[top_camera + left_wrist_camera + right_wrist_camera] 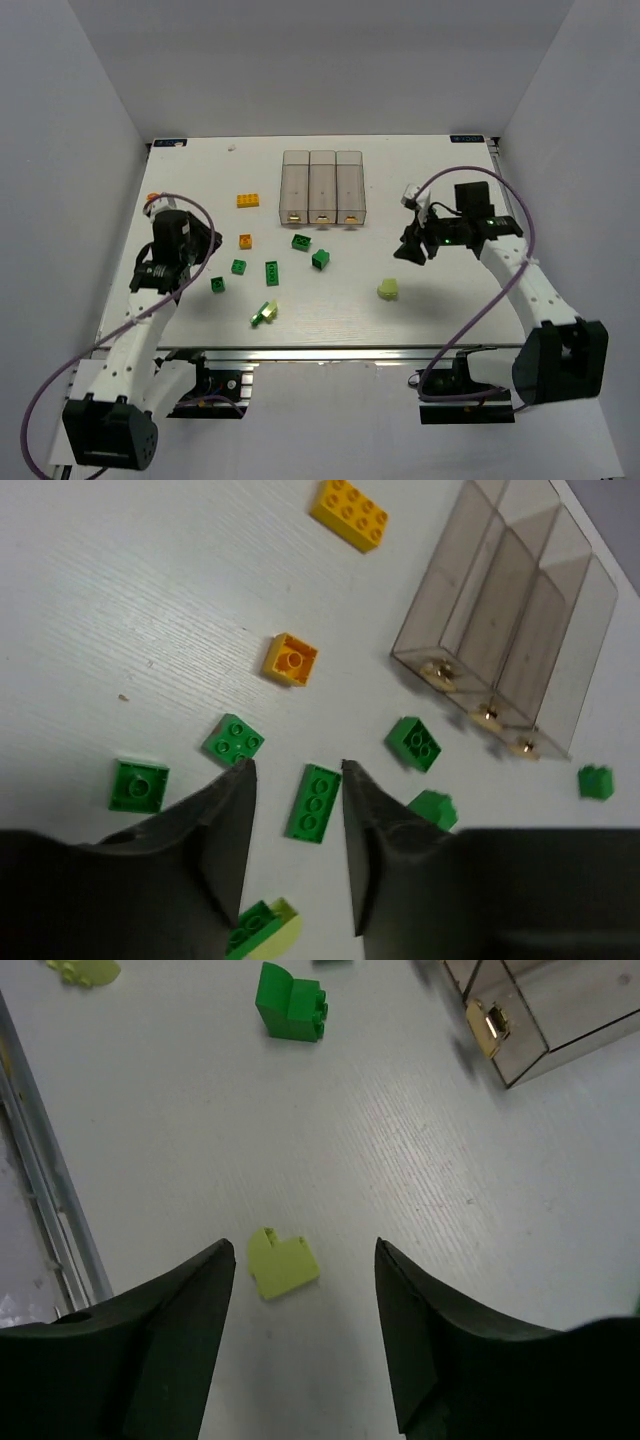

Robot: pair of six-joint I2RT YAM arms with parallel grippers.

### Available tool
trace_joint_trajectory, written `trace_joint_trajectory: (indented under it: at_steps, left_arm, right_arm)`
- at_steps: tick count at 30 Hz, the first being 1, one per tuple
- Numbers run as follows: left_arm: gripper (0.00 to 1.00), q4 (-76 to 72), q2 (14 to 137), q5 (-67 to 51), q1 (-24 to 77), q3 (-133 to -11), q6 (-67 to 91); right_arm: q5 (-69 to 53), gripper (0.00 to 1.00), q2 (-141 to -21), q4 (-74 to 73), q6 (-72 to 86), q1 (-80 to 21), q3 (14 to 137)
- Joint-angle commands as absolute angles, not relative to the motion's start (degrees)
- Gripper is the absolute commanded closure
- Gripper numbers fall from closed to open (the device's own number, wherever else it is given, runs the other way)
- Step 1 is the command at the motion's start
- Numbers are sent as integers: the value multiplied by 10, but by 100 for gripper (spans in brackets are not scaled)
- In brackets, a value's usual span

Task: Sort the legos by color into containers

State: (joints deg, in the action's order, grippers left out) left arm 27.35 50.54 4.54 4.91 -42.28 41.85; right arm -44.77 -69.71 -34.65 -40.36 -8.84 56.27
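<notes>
Three clear containers (322,187) stand joined at the table's back middle, nothing visible in them. Legos lie scattered in front: an orange brick (249,200), a small orange one (245,241), several green ones such as a long brick (272,272), and a green and yellow-green pair (264,314). My left gripper (297,765) hovers open and empty to the left of the long green brick (314,802). My right gripper (305,1245) is open above a pale yellow-green lego (283,1261), which lies apart from the rest (388,290). Both grippers show from above, left (205,243) and right (410,250).
White walls close in the table on three sides. A metal rail (40,1190) runs along the near edge, close to the yellow-green lego. A green sloped brick (290,1002) and the containers' latched ends (487,1022) lie beyond the right gripper.
</notes>
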Motion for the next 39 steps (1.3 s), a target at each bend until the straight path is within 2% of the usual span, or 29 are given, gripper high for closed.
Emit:
trace_joint_trajectory:
  at_steps: [1, 2, 3, 4, 8, 13, 18, 20, 25, 39]
  left_arm:
    - [47, 320, 581, 85, 28, -494, 397]
    - [40, 327, 604, 84, 22, -521, 388]
    - [26, 333, 628, 75, 5, -535, 375]
    - [22, 358, 653, 75, 1, -553, 353]
    - [17, 389, 784, 103, -47, -641, 312]
    - [9, 402, 907, 198, -69, -757, 256]
    - [7, 357, 998, 242, -91, -807, 239]
    - [2, 331, 1037, 264, -92, -833, 231]
    - [2, 301, 1114, 307, -94, -882, 223]
    - [2, 257, 1279, 281, -125, -1023, 210]
  right_arm:
    - [-414, 34, -737, -302, -341, -119, 604]
    - [-408, 30, -747, -290, -331, -124, 606]
    - [-408, 28, -764, -277, -324, -133, 608]
    - [-406, 25, -772, -273, -313, -140, 615]
    - [-400, 21, -813, -258, -286, -163, 638]
    - [-431, 19, -853, -227, -272, -168, 651]
    - [-449, 15, -903, -227, -301, -167, 682]
    - [-448, 14, -931, -236, -311, -168, 700]
    - [-452, 11, -977, -257, -334, -167, 762]
    - [-477, 11, -1062, -272, -324, -168, 857]
